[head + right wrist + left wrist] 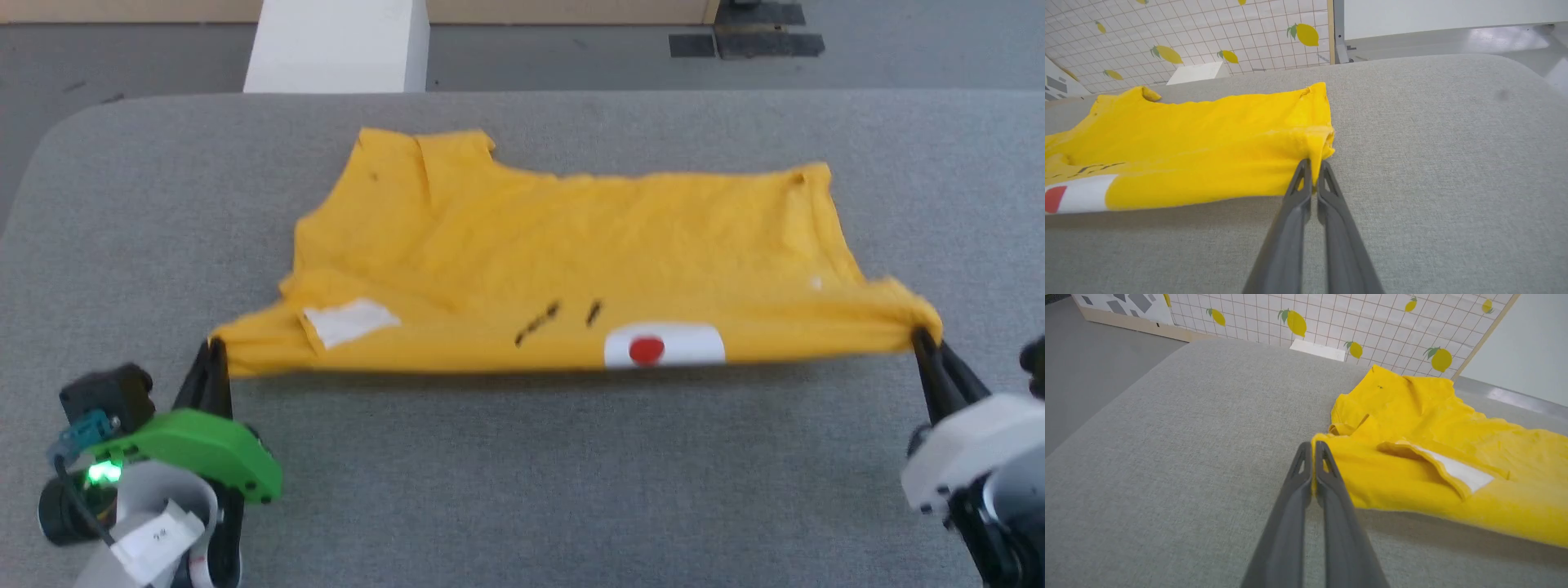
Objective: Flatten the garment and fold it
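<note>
Both the left end effector and right end effector pinch the garment over a grey table, lemon-print wall beyond.

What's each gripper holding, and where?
Both hold the yellow T-shirt: left gripper pinches the near edge's left end, right gripper its right end.

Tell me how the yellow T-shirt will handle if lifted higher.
Probably floppy: the T-shirt is stretched between the left gripper and the right gripper, its near edge raised over a shadow while the rest lies on the table. Likely light, since thin jaws hold it by pinched corners. It may sag mid-span if the grippers move closer together.
</note>
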